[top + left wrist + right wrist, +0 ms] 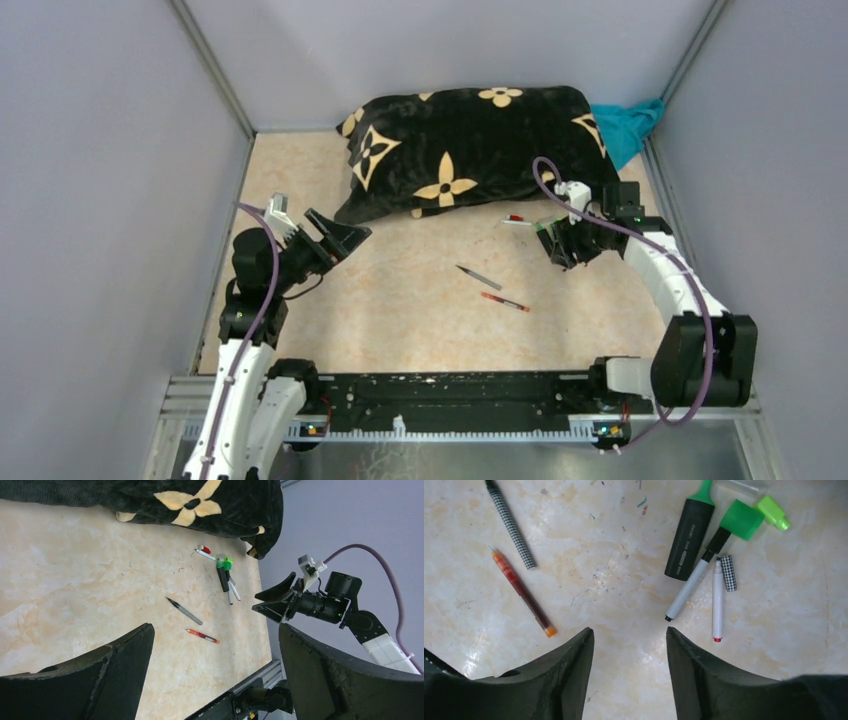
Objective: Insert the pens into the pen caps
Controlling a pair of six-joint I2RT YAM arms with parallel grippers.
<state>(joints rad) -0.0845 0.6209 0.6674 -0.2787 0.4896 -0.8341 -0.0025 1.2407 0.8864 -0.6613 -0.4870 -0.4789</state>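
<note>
**Top external:** your right gripper hung low, wrist bent down, over the pen cluster just before the cushion. Your left gripper sat raised, well apart.

**Left wrist:** its jaws stood parted and empty, facing 2 lone pens, the checkered pen and the red pen.

**Right wrist:** jaws parted, nothing held, above the black-tipped white pen near the checkered cap. You would likely have done best to pinch it mid-barrel, clear of the black marker.

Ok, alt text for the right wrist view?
The right gripper, open and empty, hovers over the table. At frame right lie a black highlighter, two white pens, two green caps and a checkered cap; at frame left, a checkered pen and a red pen.
</note>
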